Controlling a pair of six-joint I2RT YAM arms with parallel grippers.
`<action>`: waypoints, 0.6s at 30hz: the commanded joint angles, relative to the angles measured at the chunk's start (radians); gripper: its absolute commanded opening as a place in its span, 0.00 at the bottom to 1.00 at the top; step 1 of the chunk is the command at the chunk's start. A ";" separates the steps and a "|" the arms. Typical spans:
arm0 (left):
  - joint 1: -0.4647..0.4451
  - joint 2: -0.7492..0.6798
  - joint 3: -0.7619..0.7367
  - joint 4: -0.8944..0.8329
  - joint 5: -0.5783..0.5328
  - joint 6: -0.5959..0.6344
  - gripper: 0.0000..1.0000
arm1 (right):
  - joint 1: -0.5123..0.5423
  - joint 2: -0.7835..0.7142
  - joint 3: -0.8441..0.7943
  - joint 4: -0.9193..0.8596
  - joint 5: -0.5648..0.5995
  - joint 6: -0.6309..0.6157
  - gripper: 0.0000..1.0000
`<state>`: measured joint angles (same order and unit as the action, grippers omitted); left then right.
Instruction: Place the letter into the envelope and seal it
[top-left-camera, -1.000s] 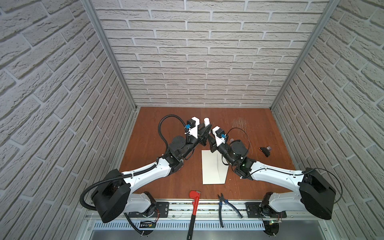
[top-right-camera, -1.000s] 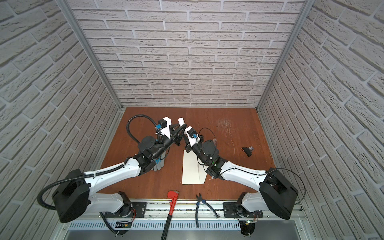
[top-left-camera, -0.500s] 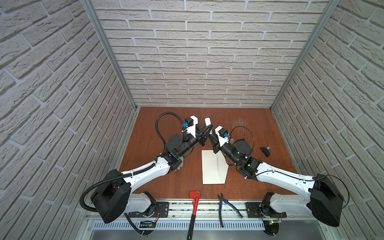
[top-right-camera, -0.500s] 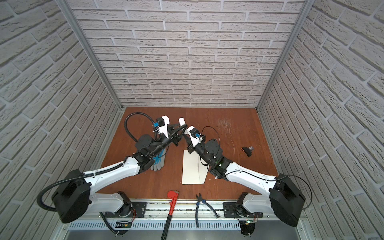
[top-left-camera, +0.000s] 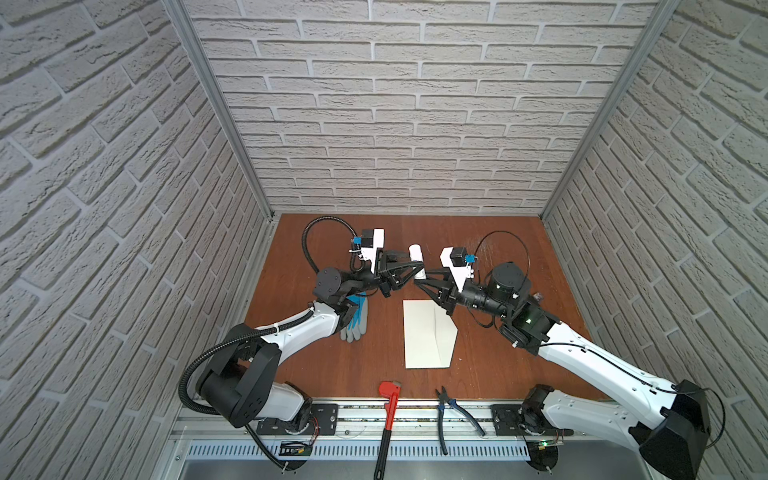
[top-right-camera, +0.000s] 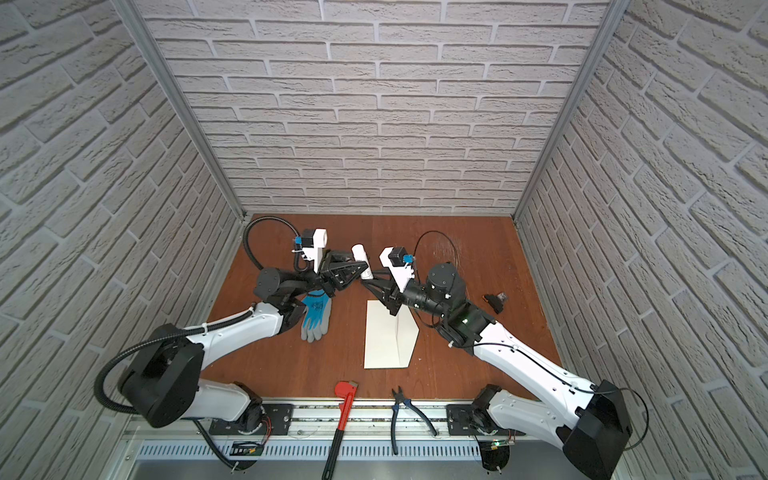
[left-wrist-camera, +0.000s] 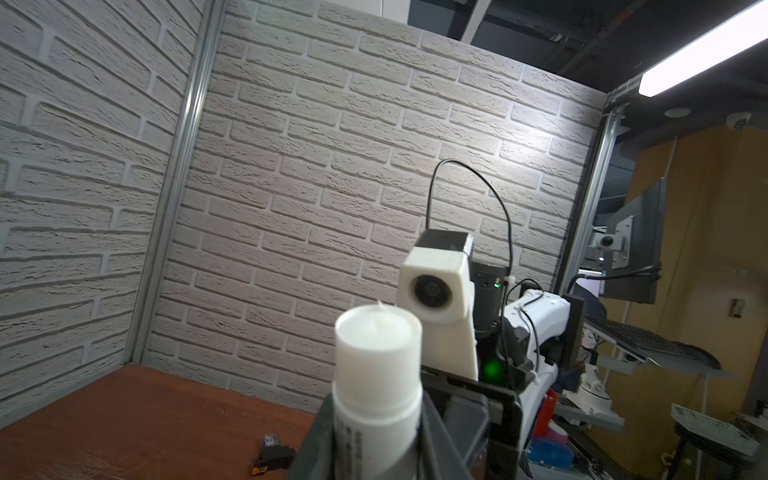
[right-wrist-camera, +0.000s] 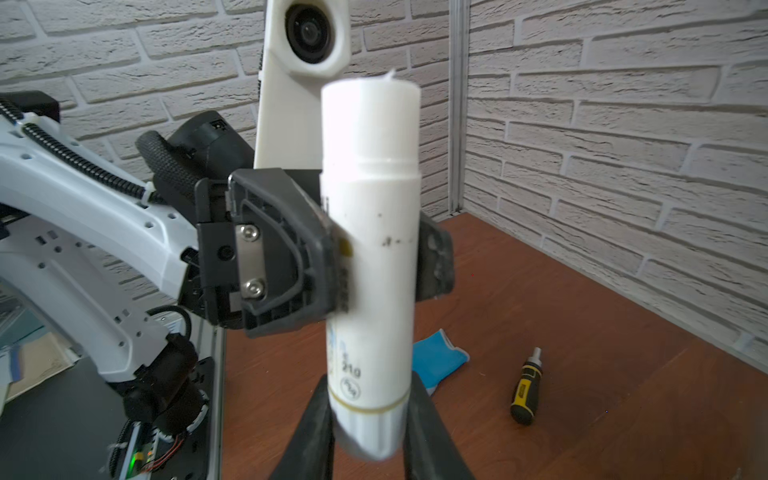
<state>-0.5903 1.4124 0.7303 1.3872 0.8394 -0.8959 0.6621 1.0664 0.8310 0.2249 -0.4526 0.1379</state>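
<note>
The left gripper (top-left-camera: 406, 272) and right gripper (top-left-camera: 419, 282) are both clamping a glue stick (top-left-camera: 416, 258) above the table beyond the envelope (top-left-camera: 422, 336), which is lying flat, flap open; a glove (top-left-camera: 357, 320) is lying left of it, with a wrench (top-left-camera: 388, 409) and pliers (top-left-camera: 452, 409) on its near side.

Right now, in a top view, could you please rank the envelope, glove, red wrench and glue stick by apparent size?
1. envelope
2. red wrench and glove: unranked, the wrench longer, the glove wider
3. glue stick, smallest though raised nearer the camera
</note>
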 joint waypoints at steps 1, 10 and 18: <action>-0.001 0.006 0.008 0.015 0.051 -0.012 0.00 | -0.004 -0.022 0.046 0.032 -0.212 0.051 0.06; -0.048 -0.100 -0.032 -0.233 -0.379 0.272 0.00 | 0.003 -0.028 -0.021 0.006 0.154 -0.163 0.61; -0.190 -0.130 -0.006 -0.413 -0.804 0.519 0.00 | 0.067 0.042 -0.144 0.301 0.475 -0.237 0.61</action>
<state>-0.7738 1.2751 0.7078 0.9920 0.2340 -0.4736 0.7025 1.0870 0.6937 0.3573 -0.1226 -0.0444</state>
